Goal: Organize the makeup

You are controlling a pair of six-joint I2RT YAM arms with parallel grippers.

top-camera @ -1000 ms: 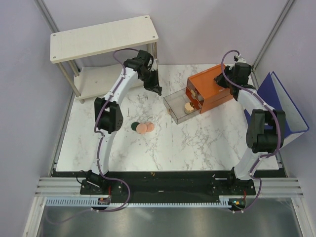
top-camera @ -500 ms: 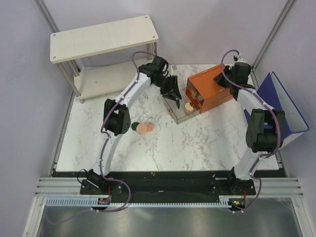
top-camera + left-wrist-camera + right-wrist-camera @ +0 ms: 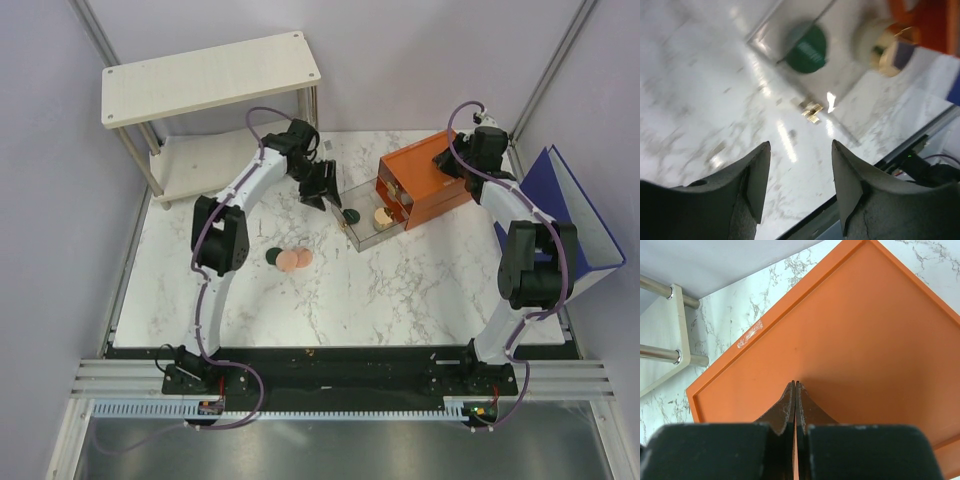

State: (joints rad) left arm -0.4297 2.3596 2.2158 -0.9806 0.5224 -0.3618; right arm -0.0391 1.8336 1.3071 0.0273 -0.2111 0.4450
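Observation:
My left gripper (image 3: 322, 192) is open and empty, just left of the clear drawer (image 3: 362, 236) pulled out of the orange box (image 3: 428, 178). One dark green disc (image 3: 351, 216) and the gold-rimmed jar (image 3: 381, 216) lie in the drawer; the left wrist view shows the disc (image 3: 807, 48), the jar (image 3: 885, 47) and my left gripper (image 3: 800, 145) above bare marble. The other dark green disc (image 3: 271, 257) and two peach-pink discs (image 3: 294, 260) lie on the table. My right gripper (image 3: 450, 165) is shut, its tips (image 3: 795, 385) resting on the box top (image 3: 865, 340). Both tubes are out of view.
A white two-tier shelf (image 3: 210, 80) stands at the back left. A blue folder (image 3: 572, 205) leans at the right edge. Grey walls close in on both sides.
My left gripper swung right over the drawer, let go of a dark green disc there, and drew back to the left. The right arm has not moved.

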